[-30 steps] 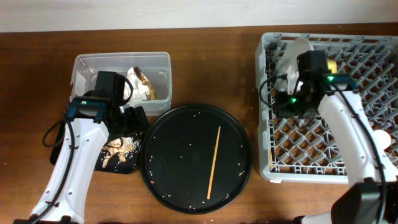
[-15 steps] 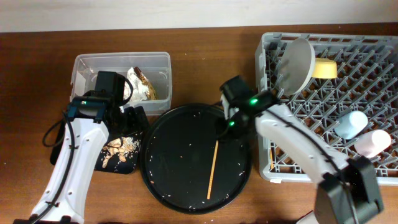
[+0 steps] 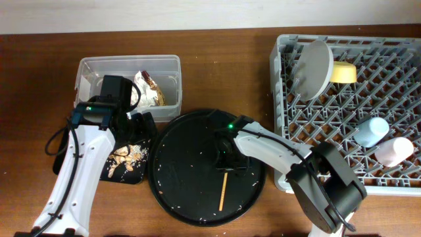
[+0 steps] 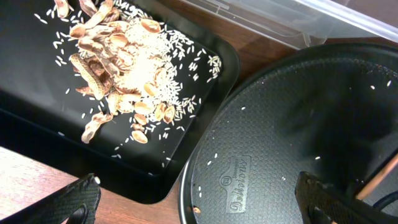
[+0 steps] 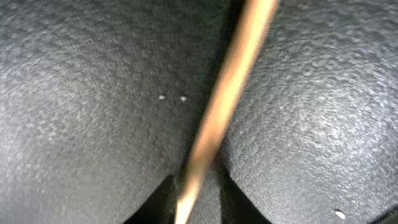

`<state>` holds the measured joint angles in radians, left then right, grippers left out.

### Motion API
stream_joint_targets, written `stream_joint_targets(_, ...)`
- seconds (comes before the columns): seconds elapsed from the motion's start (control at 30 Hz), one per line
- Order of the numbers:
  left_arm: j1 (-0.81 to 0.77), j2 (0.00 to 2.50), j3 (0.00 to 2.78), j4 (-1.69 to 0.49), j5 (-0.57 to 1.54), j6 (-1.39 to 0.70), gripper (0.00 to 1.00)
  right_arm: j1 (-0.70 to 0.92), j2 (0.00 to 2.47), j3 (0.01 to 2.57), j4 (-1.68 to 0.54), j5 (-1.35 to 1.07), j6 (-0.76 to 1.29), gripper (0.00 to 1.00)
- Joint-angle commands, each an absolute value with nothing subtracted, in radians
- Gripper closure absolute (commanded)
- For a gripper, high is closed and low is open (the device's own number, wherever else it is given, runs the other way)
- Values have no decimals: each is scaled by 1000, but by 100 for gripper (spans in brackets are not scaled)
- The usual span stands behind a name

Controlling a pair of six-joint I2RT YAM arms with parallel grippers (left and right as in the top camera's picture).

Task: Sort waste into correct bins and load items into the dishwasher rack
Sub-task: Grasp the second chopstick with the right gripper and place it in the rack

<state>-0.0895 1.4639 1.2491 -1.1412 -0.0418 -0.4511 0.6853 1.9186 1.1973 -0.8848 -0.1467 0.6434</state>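
The chopstick (image 3: pixel 223 192) lies flat on the round tray (image 3: pixel 177 158). The right gripper (image 3: pixel 227 164) is down on its upper end, so from overhead we see only the lower length, running out below the gripper toward the tray's near rim. In the right wrist view the stick is a pale wooden bar, blurred. It crosses the pebbled black surface on a slant and passes between the two dark fingers (image 5: pixel 154 208) at the bottom edge. The jaws stand narrow, one close on each side of the stick, but we cannot tell whether they pinch it. A few white crumbs (image 5: pixel 163 97) sit just beside the stick.

To this gripper's right, well apart from its fingers, stands the rack (image 3: pixel 395 59). We see the plate (image 3: pixel 314 62) propped on edge at its far left corner, with the bowl (image 3: pixel 343 71) just beside it. The blue cup (image 3: pixel 370 130) and pink cup (image 3: pixel 395 151) lie side by side near the right wall.

To its left hangs the left gripper (image 4: pixel 202 202), jaws spread wide with nothing between them. It is above the place where a corner of the black tray (image 4: pixel 43 134) meets the round tray's rim. The black tray carries a heap of brown scraps (image 4: pixel 118 68) and rice. Beyond that gripper the tub (image 3: pixel 128 61) holds a napkin (image 3: pixel 141 82) and the wrapper (image 3: pixel 158 97).
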Motion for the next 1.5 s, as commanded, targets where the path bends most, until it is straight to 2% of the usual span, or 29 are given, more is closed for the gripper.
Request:
stream_joint_targets(0.0,-91,1449,1254,-1143,-46,-459,1,693,1953,1188,-874,-146,668,88)
stream_joint_targets(0.07,-91,1449,1254,-1142,-46,-459,1,693,1953,1188,-877,-146,668,96)
stream_joint_targets(0.23,-91,1449,1254,-1147,-45,-459,1,654,1861,1223,-934,-145,645,96)
stream_joint_targets(0.37,-91,1449,1254,-1146,-45,-459,1,553,1699,1311,-1034,-145,506,96)
stream_joint_targets(0.43,-91,1449,1254,-1146,-45,-459,1,460,1607,1374,-1106,-139,358,96)
stream_joint_targets(0.53,-91,1449,1254,-1145,-45,-459,1,312,1531,1413,-1177,-44,249,96)
stream_joint_targets(0.7,-91,1449,1254,-1145,-45,-459,1,93,1573,1410,-1190,-40,58,96)
stream_joint_targets(0.9,-91,1449,1254,-1145,-41,-459,1,49,1699,1408,-1191,-60,22,95)
stream_joint_targets(0.93,-91,1449,1254,-1145,-41,-459,1,54,1718,1408,-1190,-60,22,91)
stream_joint_targets(1.07,-91,1449,1254,-1145,-41,-459,1,52,1731,1411,-1164,-68,22,88)
stream_joint_targets(1.1,-91,1449,1254,-1145,-41,-459,1,52,1727,1415,-1164,-71,22,83)
stream_joint_targets(1.13,-91,1449,1254,-1145,-41,-459,1,52,1719,1425,-1168,-72,22,73)
stream_joint_targets(1.17,-91,1449,1254,-1145,-41,-459,1,52,1709,1436,-1171,-73,22,71)
stream_joint_targets(1.37,-91,1449,1254,-1145,-41,-450,1,45,1602,1512,-1212,-75,43,68)
stream_joint_targets(1.4,-92,1449,1254,-1139,-31,-408,1,36,1576,1511,-1203,-83,59,65)
stream_joint_targets(1.47,-92,1449,1254,-1117,9,-345,1,4,1547,1511,-1165,-178,54,39)
